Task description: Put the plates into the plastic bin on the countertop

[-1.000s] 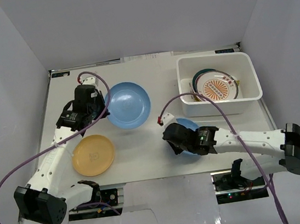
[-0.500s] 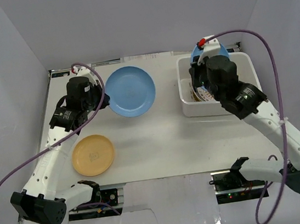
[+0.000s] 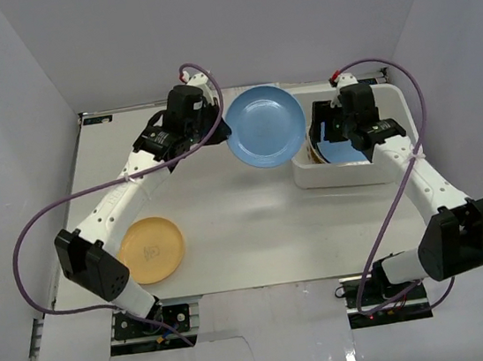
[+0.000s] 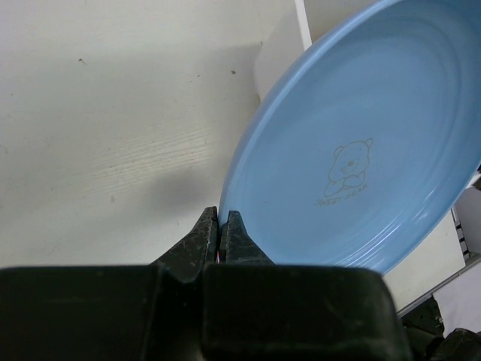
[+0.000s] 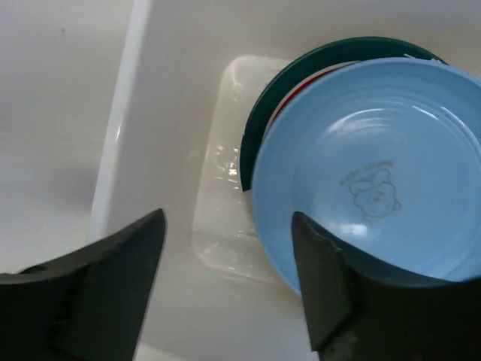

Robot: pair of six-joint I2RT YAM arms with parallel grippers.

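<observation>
1. Two plates are outside the plastic bin (image 3: 354, 174) and at least two are inside it, so you are past halfway, judging by what shows.
2. Your left gripper (image 4: 219, 222) is clamped on the rim of the held blue plate (image 4: 353, 150). The jaws are pinched nearly together with only the plate edge between them.
3. The held blue plate is off the countertop (image 3: 230, 226), tilted, at the far middle of the scene. In the top view its right edge sits just beside the bin's left wall. It is not in the bin yet.
4. Your right gripper (image 5: 229, 222) is spread wide and holds nothing. It hangs over the left part of the bin.
5. Below it the binned blue plate (image 5: 368, 180) lies face up on top of a stack in the bin.
6. A green-rimmed plate (image 5: 259, 128) peeks out under the binned blue plate, with a red edge line showing. You cannot tell how many more plates are in that stack.
7. The yellow-orange plate (image 3: 151, 249) lies flat on the countertop at the near left. It is well apart from the bin and neither gripper is near it.
8. What is left, as I judge it: get the held blue plate over the rim and down, then fetch the yellow-orange plate.
9. Watch the right arm. It occupies the space over the bin where the held blue plate needs to go.
</observation>
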